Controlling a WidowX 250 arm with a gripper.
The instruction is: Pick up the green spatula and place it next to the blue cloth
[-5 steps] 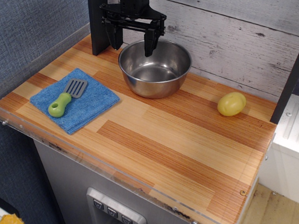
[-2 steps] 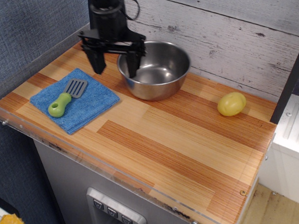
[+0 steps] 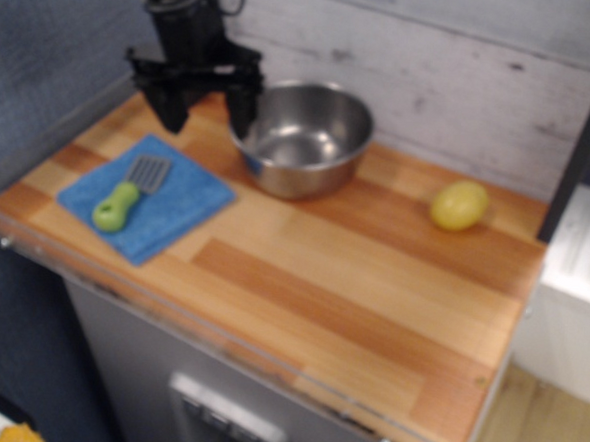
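Observation:
The green spatula lies on top of the blue cloth at the left of the wooden counter, its lime handle toward the front and its grey slotted head toward the back. My black gripper hangs open and empty above the counter's back left, between the cloth and the steel bowl. Its fingers point down, a little behind and to the right of the spatula. The frame is blurred.
A steel bowl stands at the back centre, close to the gripper's right finger. A round yellow-green lump lies at the right. A clear acrylic rim edges the counter's front and left. A plank wall is behind.
The gripper has swung from above the bowl to the left, and now hangs near the cloth's back edge. The spatula, cloth and bowl have not moved.

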